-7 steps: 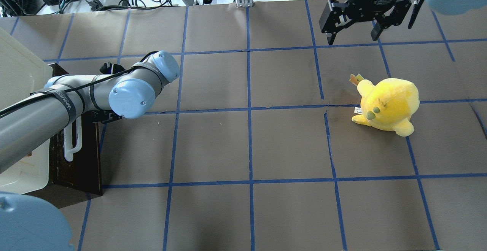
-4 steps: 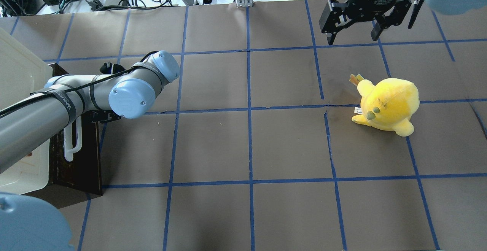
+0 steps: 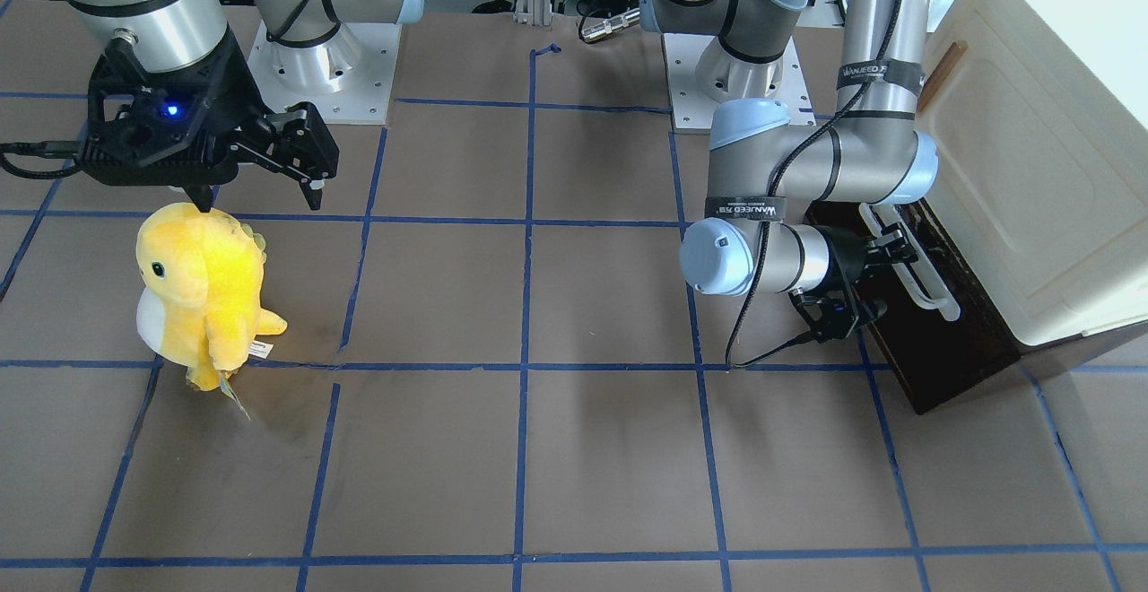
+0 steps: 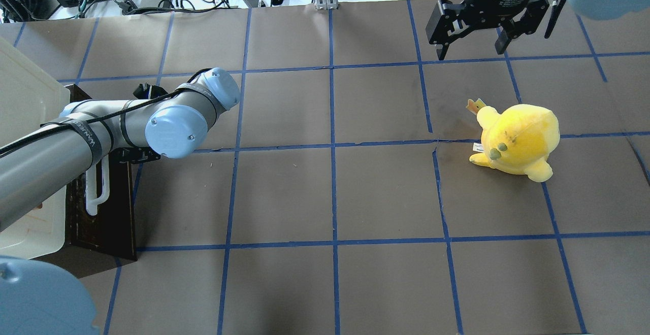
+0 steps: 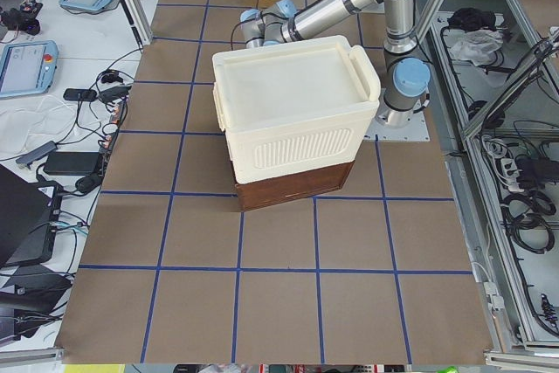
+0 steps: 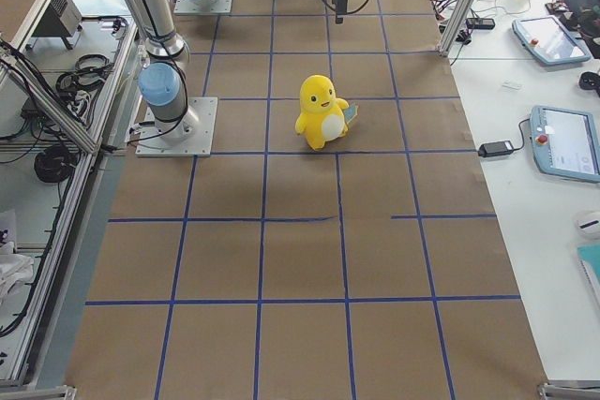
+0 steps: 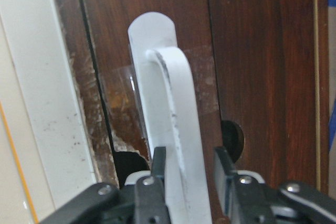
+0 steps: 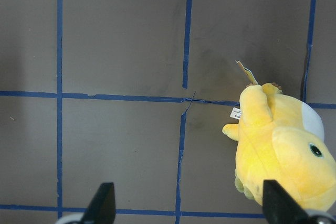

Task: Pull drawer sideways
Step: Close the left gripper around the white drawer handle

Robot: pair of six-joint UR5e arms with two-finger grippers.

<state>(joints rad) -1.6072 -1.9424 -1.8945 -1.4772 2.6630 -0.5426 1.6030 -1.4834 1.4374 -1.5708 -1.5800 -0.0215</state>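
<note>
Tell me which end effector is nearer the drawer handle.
Left. The left end effector straddles the handle; the right end effector hangs far off, near the plush.

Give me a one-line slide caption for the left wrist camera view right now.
Left gripper straddles the white bar handle on the dark brown front of the drawer.

We've got bright, even overhead light, soft shadows pooling on the table [image 4: 386, 193]; our left wrist view is soft on the white handle [image 7: 176, 129].
</note>
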